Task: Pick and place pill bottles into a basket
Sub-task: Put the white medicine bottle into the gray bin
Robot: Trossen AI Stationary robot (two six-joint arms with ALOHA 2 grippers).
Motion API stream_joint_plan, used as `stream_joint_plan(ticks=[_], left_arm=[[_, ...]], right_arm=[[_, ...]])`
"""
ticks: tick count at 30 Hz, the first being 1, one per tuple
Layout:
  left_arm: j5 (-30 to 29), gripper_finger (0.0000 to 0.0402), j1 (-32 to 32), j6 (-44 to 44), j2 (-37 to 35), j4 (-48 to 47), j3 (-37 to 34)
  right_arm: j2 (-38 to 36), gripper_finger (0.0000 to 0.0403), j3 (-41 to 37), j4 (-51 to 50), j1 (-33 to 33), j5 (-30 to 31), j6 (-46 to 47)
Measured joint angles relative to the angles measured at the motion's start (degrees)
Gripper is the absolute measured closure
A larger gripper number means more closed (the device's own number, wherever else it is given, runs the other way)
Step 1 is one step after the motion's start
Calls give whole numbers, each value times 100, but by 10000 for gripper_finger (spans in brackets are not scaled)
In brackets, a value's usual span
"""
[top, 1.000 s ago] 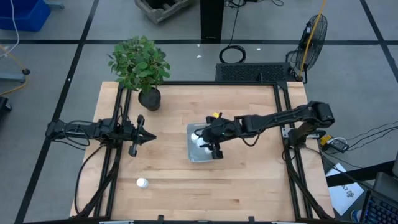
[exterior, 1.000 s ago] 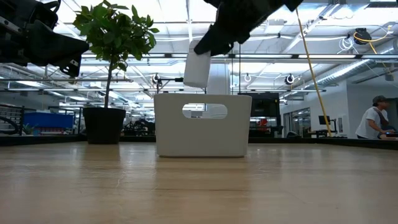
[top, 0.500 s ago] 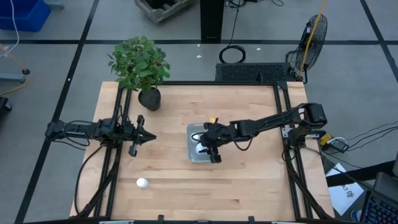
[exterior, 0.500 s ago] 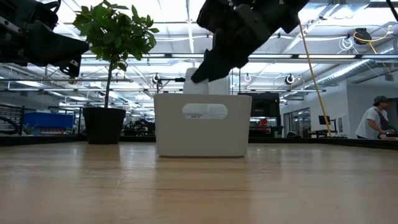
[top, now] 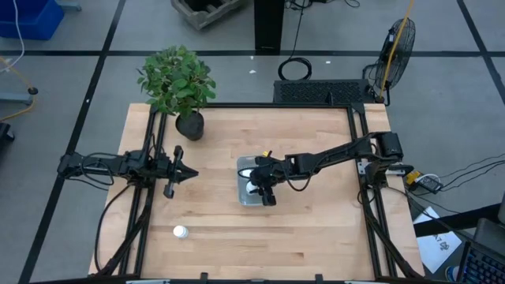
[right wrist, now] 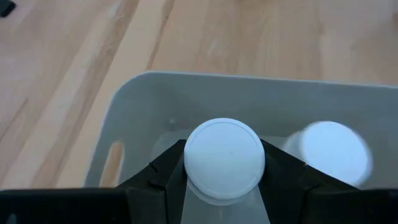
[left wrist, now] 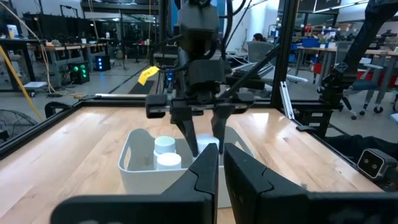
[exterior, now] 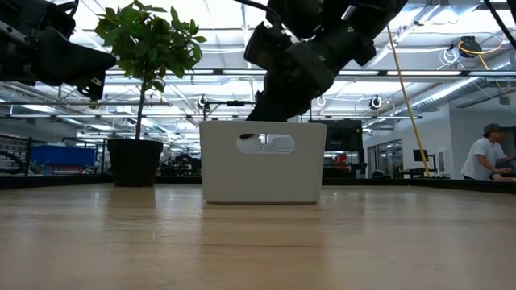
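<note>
The wooden tabletop fills the frame of the rig, with a potted plant standing at its far left corner. The right arm stretches from its base at the right edge across to the middle of the tabletop, and the left arm lies parked along the left side, its gripper pointing toward the centre with the jaws nearly together and nothing between them. In the middle sits the basket, a pale tray with a handle slot in its side wall. The right gripper is lowered into the basket, its jaws clamped on either side of a pill bottle, the round white cap showing between them. Another bottle stands just beside it inside the basket; from the left wrist view two white caps show in there next to the gripper. One more pill bottle sits alone on the tabletop near the front left, well apart from the basket. A person sits in the room behind.
</note>
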Motion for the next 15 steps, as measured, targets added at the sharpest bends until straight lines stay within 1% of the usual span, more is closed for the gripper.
stream_joint_plan(ticks=[7,10,15], left_arm=[[2,371,0,0,-2,0,0],[2,371,0,0,-2,0,0],[2,371,0,0,0,-2,0]], right_arm=[[16,252,0,28,36,-23,-2],[20,251,0,5,31,-256,13],[20,248,0,-36,36,-289,107]])
